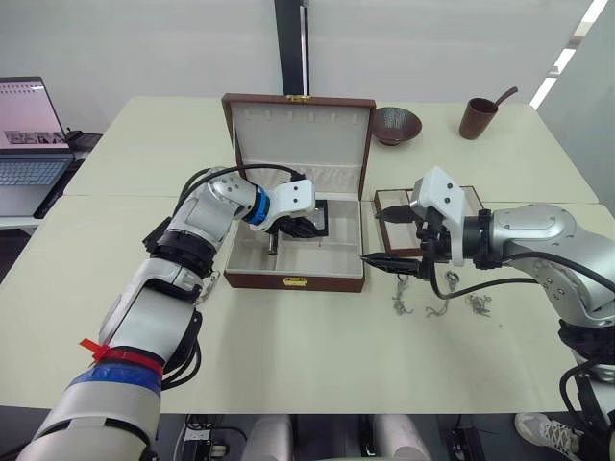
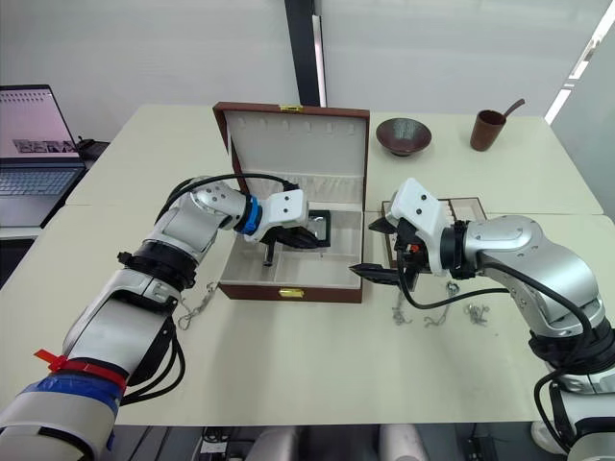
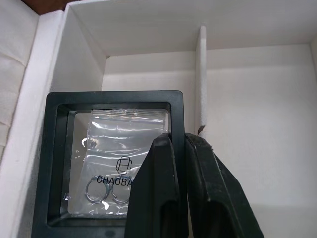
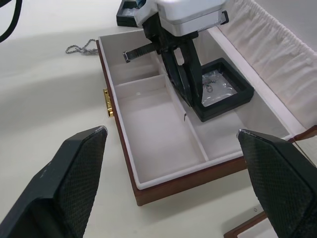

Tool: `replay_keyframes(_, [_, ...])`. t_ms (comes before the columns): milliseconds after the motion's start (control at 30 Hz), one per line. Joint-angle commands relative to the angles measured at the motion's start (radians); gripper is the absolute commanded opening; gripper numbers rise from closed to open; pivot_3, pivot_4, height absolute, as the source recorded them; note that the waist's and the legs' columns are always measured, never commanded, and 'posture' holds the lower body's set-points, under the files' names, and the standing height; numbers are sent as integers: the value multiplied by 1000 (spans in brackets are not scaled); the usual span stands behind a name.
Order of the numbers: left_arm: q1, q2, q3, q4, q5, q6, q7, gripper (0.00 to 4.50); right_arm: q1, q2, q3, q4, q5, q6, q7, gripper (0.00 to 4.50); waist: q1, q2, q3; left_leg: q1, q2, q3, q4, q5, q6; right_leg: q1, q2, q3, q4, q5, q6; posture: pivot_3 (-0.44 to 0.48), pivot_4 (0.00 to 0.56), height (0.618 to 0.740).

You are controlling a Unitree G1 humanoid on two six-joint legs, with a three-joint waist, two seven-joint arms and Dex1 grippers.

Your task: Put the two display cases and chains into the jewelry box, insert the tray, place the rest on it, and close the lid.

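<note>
Now the left gripper (image 4: 190,96), pinching the frame of a display case (image 4: 221,89) tilted against the back wall of the jewelry box (image 4: 148,191), risks leaving it propped if released, while the right gripper (image 1: 396,263) waits spread wide.

Two display cases (image 4: 221,84), four chains (image 2: 400,309), one jewelry box (image 1: 293,280), one tray (image 1: 389,200).

The left gripper (image 3: 179,148) was held far forward, fingers pinched together (a frame edge between them). The right gripper (image 4: 173,163) was spread wide, nearer right.
</note>
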Motion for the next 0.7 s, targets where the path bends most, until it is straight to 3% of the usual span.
replay_keyframes(33, [-29,-9,18,-1,15,-14,6,39,-11,4,-31,-25,12,-2,-10,4500,0,0,0,0,0,0,0,0,0,0,0,0,0,0,0,0,150,733])
replay_keyframes(267, [-25,-22,25,-22,11,33,-27,39,-15,-3,-26,-11,-2,-7,-18,4500,-1,0,0,0,0,0,0,0,0,0,0,0,0,0,0,0,150,733])
replay_keyframes(700, [-34,-2,48,-170,-5,108,-59,3956,-33,-22,-9,30,-62,-40,-9,4500,-2,0,0,0,0,0,0,0,0,0,0,0,0,0,0,0,150,733])
